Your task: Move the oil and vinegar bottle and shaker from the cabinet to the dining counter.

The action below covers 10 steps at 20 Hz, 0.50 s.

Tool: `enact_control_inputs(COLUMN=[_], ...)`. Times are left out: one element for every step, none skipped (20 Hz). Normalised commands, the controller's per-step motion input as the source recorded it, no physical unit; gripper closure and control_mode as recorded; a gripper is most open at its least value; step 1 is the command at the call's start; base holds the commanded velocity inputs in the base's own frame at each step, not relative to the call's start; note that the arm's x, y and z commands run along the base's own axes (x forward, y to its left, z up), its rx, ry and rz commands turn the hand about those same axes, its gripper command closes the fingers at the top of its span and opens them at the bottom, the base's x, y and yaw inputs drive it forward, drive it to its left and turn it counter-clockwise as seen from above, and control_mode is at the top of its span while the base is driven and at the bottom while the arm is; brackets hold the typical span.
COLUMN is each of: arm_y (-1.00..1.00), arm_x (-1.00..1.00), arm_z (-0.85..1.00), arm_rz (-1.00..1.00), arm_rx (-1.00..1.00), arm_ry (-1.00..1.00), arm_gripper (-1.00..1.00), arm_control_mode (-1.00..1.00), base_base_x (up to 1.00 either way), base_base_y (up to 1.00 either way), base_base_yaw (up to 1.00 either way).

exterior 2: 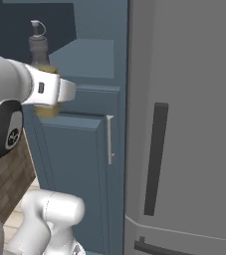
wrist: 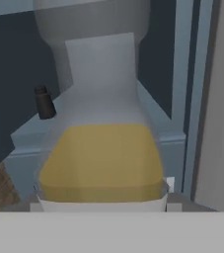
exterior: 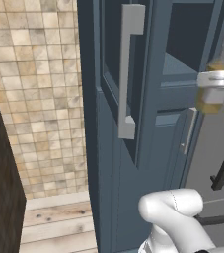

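Gripping the small clear glass oil and vinegar bottle (wrist: pixel 101 158) around its lower body, the jaws of the white two-finger gripper (exterior 2: pixel 49 94) stand wide, closed on the bottle's wide base. In the hand view the bottle looms at the centre of the frame: a band of yellow-olive liquid fills its broad lower part, and above that the clear glass narrows to a pale grey neck that runs to the top edge. In the right base view, at the upper left of the frame, the same bottle (exterior 2: pixel 39 50) stands upright, its dark neck and pale stopper rising above the gripper, a sliver of yellow showing below the white hand. In the left base view it sits at the right edge, upper half of the frame, with the gripper (exterior: pixel 217 81) wrapped across it.

Behind the bottle, at the left of the hand view, the tiny near-black rounded shaker (wrist: pixel 44 103) stands upright on the slate-blue shelf (wrist: pixel 29 133) inside the tall slate-blue panelled cabinet (exterior 2: pixel 84 139), well apart from the bottle.

The cabinet's open door (exterior: pixel 128 163), with its long vertical grey bar handle (exterior: pixel 128 69), fills the middle of the left base view. A grey refrigerator (exterior 2: pixel 184 124) with a dark handle takes the right half of the right base view. Beige tiled wall (exterior: pixel 39 99) shows at the left of the left base view.
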Motion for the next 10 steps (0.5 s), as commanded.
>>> enact_control_inputs(arm_y=[-0.12,-0.1,-0.07,-0.05,-0.03,-0.01,0.0,0.0,0.0,0.0], arm_x=[-0.53,-0.5,-0.48,-0.46,-0.45,-0.4,-0.37,-0.32,-0.25,-0.22], arm_z=[-0.03,-0.05,-0.07,-0.1,-0.16,-0.22,-0.26,-0.29,-0.28,-0.23], arm_rz=[0.03,0.02,0.01,0.0,0.0,0.0,0.0,0.0,0.0,0.0], arm_rx=[0.0,0.0,0.0,0.0,0.0,0.0,0.0,0.0,0.0,0.0], arm_ry=[0.0,0.0,0.0,0.0,0.0,0.0,0.0,0.0,0.0,0.0], arm_gripper=[1.0,1.0,1.0,1.0,1.0,1.0,1.0,1.0,1.0,1.0], arm_control_mode=[-1.0,-1.0,-1.0,-1.0,-1.0,-1.0,-1.0,-1.0,-1.0,-1.0], base_base_x=[0.0,0.0,0.0,0.0,0.0,0.0,0.0,0.0,0.0,0.0], base_base_y=[0.0,0.0,0.0,0.0,0.0,0.0,0.0,0.0,0.0,0.0], base_base_yaw=[0.0,0.0,0.0,0.0,0.0,0.0,0.0,0.0,0.0,0.0])
